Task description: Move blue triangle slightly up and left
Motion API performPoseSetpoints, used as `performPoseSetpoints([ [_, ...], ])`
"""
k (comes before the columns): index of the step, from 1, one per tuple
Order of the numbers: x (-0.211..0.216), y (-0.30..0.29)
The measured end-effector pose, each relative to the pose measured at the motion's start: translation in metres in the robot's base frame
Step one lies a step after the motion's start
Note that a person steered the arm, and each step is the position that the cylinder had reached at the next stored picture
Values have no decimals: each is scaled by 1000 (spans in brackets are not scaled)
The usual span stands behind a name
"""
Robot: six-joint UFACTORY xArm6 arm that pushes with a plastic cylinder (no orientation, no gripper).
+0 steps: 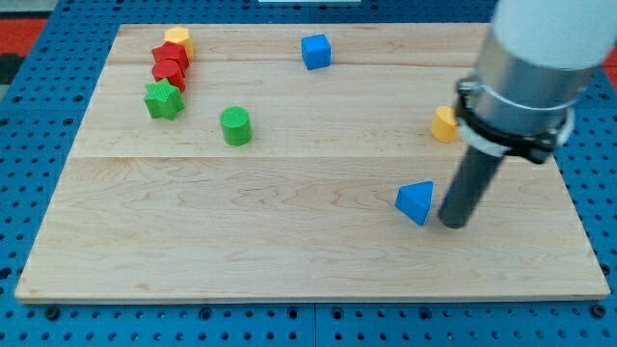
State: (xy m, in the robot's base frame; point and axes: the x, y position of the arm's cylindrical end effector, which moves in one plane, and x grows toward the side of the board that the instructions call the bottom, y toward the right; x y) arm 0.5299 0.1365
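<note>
Contact comes first in this step, and it has to land on the correct face: the blue triangle (415, 201) sits just to the view's left of my tip (453, 223), a thin gap between them, with the tip a shade lower in the view. That placement suits the task, I judge, since a push from the block's lower right sends it up and left; the stroke should be short, because only a slight shift is asked, and aimed through the block's middle so it does not spin off its slanted side. There are no jaws on this rod, so nothing can be wide, narrow or holding. Taking the tabletop (289, 251) from the view's left, all far from the tip: a green star (164, 99), two red blocks (170, 64) stacked close above it, their shape unclear, a yellow block (177, 40) at the top of that cluster, then a green cylinder (235, 126), then a blue cube (315, 51) near the top edge. A second yellow block (443, 124) lies above the tip, partly hidden by the arm. The push path up and left looks free of blocks. The tabletop is pale wood planking; around it lies a blue perforated base (48, 87), with red (24, 24) at the view's top left corner.
</note>
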Motion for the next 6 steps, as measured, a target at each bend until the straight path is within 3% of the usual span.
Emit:
performPoseSetpoints([
  [2, -23, -77],
  [4, -30, -38],
  [6, -50, -70],
])
